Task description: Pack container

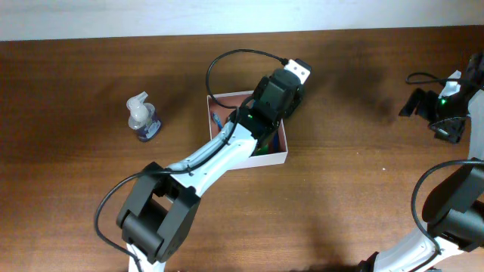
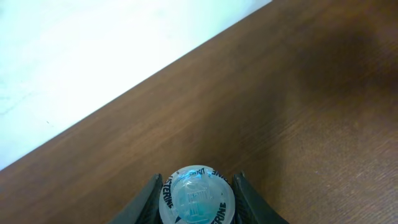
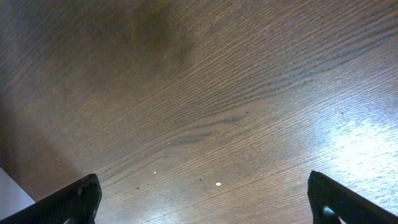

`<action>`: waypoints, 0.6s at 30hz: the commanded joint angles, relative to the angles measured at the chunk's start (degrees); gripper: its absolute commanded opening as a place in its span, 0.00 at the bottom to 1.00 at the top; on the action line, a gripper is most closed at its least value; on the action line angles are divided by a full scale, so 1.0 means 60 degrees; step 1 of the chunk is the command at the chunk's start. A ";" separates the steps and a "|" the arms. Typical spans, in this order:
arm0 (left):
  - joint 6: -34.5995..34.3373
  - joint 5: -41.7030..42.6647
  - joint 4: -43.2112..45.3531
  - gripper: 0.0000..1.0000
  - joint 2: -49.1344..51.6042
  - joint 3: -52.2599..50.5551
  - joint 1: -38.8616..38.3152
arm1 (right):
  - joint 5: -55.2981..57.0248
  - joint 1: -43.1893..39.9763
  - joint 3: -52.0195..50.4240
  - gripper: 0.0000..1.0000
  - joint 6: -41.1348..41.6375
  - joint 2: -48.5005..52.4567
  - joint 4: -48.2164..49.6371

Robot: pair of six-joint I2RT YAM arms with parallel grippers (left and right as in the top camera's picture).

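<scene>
The container (image 1: 277,156) is a shallow white-walled box with a pinkish-brown inside, at mid-table. My left arm reaches across it and hides most of its inside and my fingers in the overhead view. In the left wrist view my left gripper (image 2: 198,186) is shut on a small clear bottle (image 2: 198,200) with a blue-tinted cap marked Listerine, held cap toward the camera. A second small bottle (image 1: 142,118), clear with a purple base, stands on the table left of the container. My right gripper (image 3: 202,190) is open and empty over bare wood; it also shows at the far right in the overhead view (image 1: 446,113).
A black cable (image 1: 227,59) loops from the left wrist over the table behind the container. The table's far edge meets a white wall (image 2: 74,68). Bits of blue-green (image 1: 216,121) show inside the container beside the arm.
</scene>
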 commanded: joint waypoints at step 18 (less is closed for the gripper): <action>-0.0656 -0.0073 -0.0732 0.11 -0.1395 0.0295 -0.0244 | 0.0018 0.0044 -0.0029 0.99 0.0069 -0.0051 0.0025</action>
